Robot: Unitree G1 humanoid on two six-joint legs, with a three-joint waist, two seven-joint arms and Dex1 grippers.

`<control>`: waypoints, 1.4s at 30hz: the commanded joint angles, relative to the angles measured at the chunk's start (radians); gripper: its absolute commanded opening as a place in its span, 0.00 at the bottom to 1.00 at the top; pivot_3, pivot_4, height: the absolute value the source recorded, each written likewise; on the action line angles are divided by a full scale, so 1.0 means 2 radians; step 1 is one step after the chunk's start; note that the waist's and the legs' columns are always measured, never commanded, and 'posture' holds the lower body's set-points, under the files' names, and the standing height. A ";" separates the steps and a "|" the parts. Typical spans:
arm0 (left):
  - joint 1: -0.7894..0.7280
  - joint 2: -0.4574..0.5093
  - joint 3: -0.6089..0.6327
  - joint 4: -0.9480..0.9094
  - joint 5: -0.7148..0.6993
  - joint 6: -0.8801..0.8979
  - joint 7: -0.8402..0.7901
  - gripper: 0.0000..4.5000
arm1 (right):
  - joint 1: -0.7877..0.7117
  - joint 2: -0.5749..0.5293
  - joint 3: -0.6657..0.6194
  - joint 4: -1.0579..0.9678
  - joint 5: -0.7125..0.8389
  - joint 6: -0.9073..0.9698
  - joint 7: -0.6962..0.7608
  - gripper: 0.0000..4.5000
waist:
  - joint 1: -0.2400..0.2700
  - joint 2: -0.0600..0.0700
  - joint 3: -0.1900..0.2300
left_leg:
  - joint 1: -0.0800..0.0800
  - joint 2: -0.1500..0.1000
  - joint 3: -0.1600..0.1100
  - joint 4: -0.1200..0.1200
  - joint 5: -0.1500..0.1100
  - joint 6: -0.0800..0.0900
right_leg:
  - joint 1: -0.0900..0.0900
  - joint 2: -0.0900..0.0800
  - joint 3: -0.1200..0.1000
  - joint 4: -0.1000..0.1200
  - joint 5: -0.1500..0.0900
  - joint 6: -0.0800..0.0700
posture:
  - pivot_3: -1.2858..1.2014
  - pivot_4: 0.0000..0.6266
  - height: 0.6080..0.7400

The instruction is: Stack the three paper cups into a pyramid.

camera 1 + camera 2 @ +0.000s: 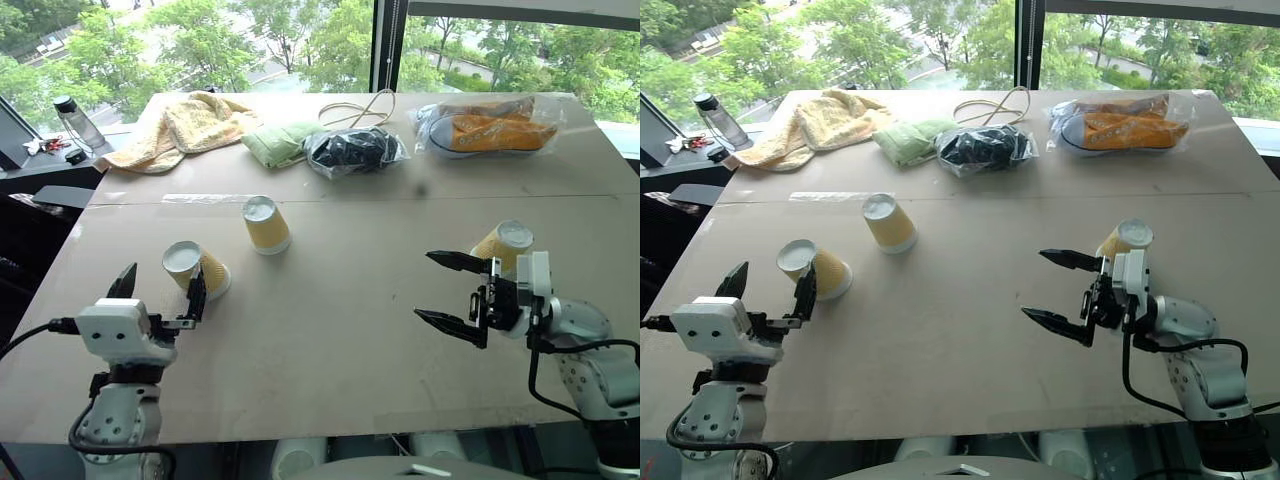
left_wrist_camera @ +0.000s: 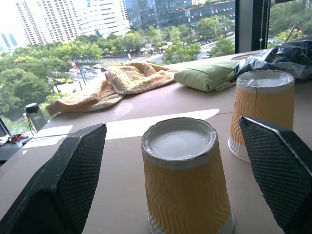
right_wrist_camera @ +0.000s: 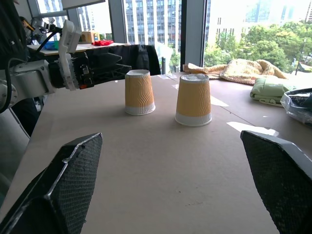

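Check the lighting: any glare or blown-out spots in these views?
Left wrist view: sky blown out at the top corner, pale glare strip on the table behind the nearest cup. Right wrist view: windows bright, bright patches on the tabletop. Eye views: even daylight, soft shadows under the cups.

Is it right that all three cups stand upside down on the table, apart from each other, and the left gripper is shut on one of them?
Not quite. The left gripper is open, not shut on a cup: the left wrist view shows its fingers standing clear on both sides of the near cup. The rest holds: the middle cup and right cup also stand upside down, apart, on the table.
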 commanded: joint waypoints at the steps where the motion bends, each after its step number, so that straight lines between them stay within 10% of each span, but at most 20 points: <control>1: -0.015 0.014 -0.003 0.014 -0.002 0.012 -0.007 1.00 | -0.011 -0.001 -0.007 -0.031 0.014 0.008 -0.007 1.00 | 0.000 0.000 0.000 | 0.000 0.000 0.000 0.000 0.000 0.000 | 0.000 0.000 0.000 0.000 0.000 0.000 | 0.52 0.24 1.00; 42: -0.033 -0.004 -0.025 0.013 0.014 -0.004 0.020 1.00 | -0.024 0.006 -0.002 -0.055 0.048 0.055 -0.016 1.00 | -0.004 0.000 0.000 | 0.000 0.000 -0.001 0.000 0.000 0.000 | 0.000 -0.003 -0.001 0.001 0.000 0.000 | 0.52 0.24 1.00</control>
